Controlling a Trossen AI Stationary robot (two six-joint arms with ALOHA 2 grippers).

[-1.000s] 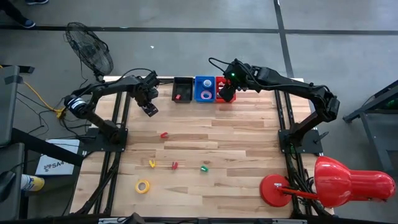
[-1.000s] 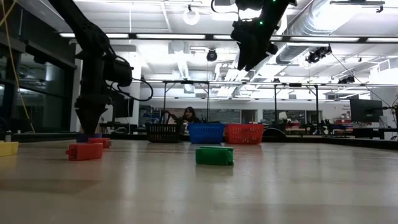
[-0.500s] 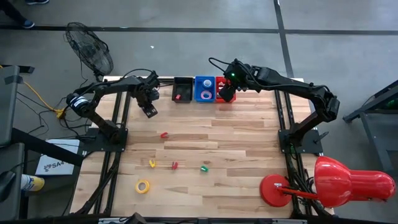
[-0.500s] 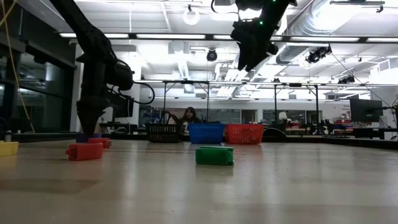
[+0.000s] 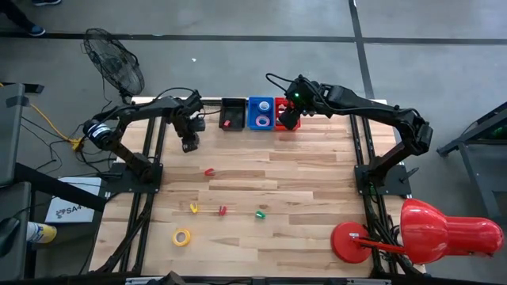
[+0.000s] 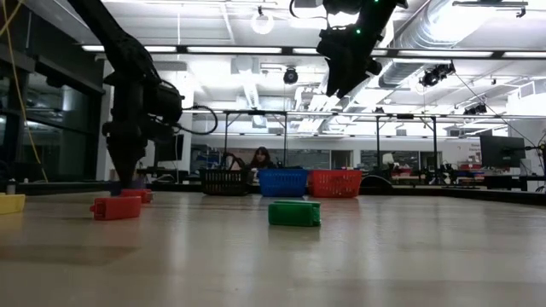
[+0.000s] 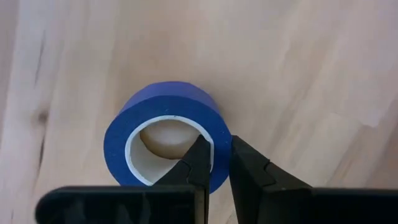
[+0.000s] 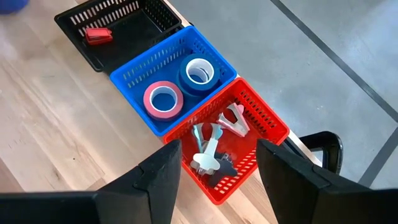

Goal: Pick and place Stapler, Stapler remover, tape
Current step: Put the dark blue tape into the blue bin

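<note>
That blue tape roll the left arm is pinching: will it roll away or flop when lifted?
The blue tape roll lies flat on the wooden table, so it probably won't roll. It looks like a stiff ring, likely light. The left tool pinches only one wall, so it may tilt and hang once lifted.

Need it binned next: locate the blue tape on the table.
The blue tape lies flat at the table's far left, its wall pinched by the left gripper, left of the black basket.

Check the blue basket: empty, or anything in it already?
Not empty. The right wrist view shows the blue basket holding two tape rolls lying flat, a pink roll and a blue roll.
</note>
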